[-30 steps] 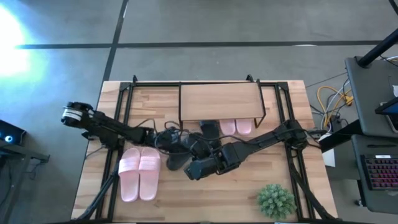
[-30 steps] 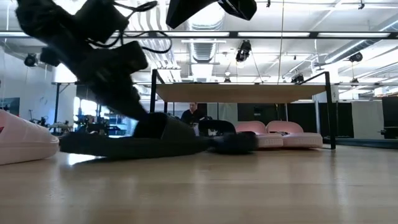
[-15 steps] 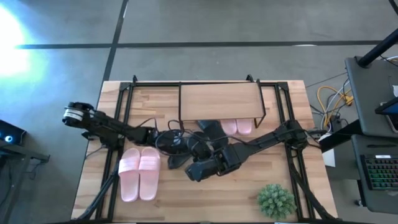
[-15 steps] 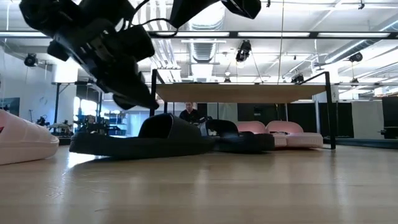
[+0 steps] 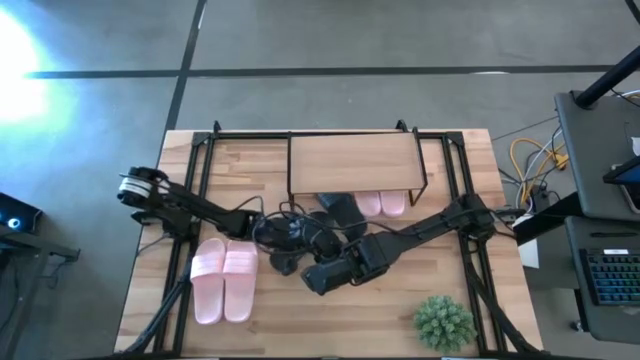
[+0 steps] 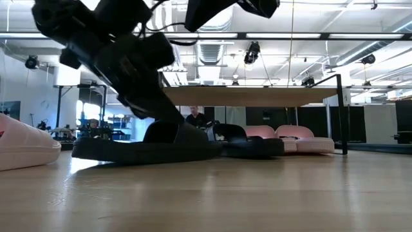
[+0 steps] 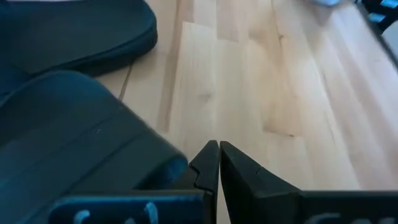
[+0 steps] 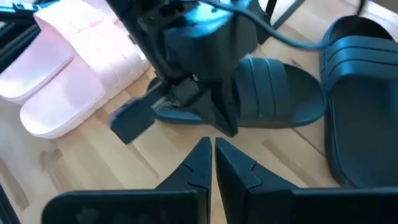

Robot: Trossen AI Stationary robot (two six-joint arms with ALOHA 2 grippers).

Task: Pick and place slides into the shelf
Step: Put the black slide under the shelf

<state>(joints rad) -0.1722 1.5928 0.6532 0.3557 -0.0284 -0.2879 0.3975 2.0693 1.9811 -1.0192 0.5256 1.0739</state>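
Nearby, both closed hands, left hand (image 8: 208,121) and right hand (image 5: 312,282), crowd the black slides (image 8: 280,99).

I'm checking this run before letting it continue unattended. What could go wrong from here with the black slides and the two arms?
1. The left gripper, shut, sits beside the near black rubber slide, not on it; it may shove the slide, not lift it.
2. The right gripper, also shut, hangs close by; the arms could collide.
3. The other black slide lies half under the low wooden shelf and could snag.
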